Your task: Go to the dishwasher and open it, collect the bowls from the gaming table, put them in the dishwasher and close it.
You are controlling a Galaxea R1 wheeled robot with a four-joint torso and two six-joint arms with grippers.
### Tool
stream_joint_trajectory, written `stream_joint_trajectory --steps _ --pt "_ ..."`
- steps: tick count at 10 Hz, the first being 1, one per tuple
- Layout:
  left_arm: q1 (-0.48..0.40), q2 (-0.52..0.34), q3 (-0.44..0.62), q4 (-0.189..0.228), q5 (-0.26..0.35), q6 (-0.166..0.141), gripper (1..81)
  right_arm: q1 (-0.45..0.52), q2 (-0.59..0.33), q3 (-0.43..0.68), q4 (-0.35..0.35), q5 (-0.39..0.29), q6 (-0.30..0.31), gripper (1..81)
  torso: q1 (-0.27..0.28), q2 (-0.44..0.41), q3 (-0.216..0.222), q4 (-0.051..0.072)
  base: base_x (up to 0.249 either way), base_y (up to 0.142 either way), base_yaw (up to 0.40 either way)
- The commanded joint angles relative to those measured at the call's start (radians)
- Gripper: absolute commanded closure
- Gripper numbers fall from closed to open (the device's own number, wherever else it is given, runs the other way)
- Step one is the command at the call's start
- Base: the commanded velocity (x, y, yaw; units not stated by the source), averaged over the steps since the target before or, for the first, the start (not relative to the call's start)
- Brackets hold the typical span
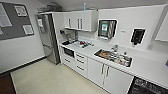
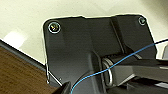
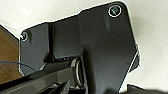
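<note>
A dark under-counter front [image 1: 148,87] sits below the white worktop at the far right, cut off by the picture's edge. I take it for the dishwasher, and I cannot tell whether its door is open or shut. The bowls and the gaming table are out of view. In both wrist views, pale floor [image 2: 30,15] [image 3: 152,30] lies beyond the robot's own dark plate, with brown wood flooring [image 2: 17,72] [image 3: 7,57] to one side.
A straight white kitchenette runs along the far wall, with a sink [image 1: 113,57] full of dishes, drawers [image 1: 80,61], a built-in microwave [image 1: 68,52] and wall cupboards [image 1: 78,21]. A steel fridge [image 1: 47,37] stands at its left end. Pale floor [image 1: 50,80] lies open in front.
</note>
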Motion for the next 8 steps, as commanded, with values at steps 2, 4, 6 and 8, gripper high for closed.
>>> stream_joint_trajectory --steps 2,4,6,8 --pt "-0.046 -0.019 -0.002 0.005 0.051 0.001 1.0 0.047 0.0 0.001 -0.001 -0.066 0.0 1.0 0.0 0.0 0.0 0.0 0.0 0.0 0.306" --pt "-0.046 -0.021 -0.002 0.005 0.051 0.001 1.0 0.041 0.0 0.001 0.0 -0.048 0.0 1.0 0.0 0.0 0.0 0.0 0.0 0.0 0.306" --pt "-0.046 -0.021 -0.002 0.002 0.051 0.001 1.0 0.041 -0.002 0.006 -0.004 -0.048 0.0 1.0 0.0 0.0 0.0 0.0 0.0 0.0 0.306" --pt "-0.046 -0.022 -0.002 -0.001 0.051 0.001 1.0 0.04 -0.002 0.006 -0.004 -0.048 0.0 1.0 0.0 0.0 0.0 0.0 0.0 0.0 0.306"
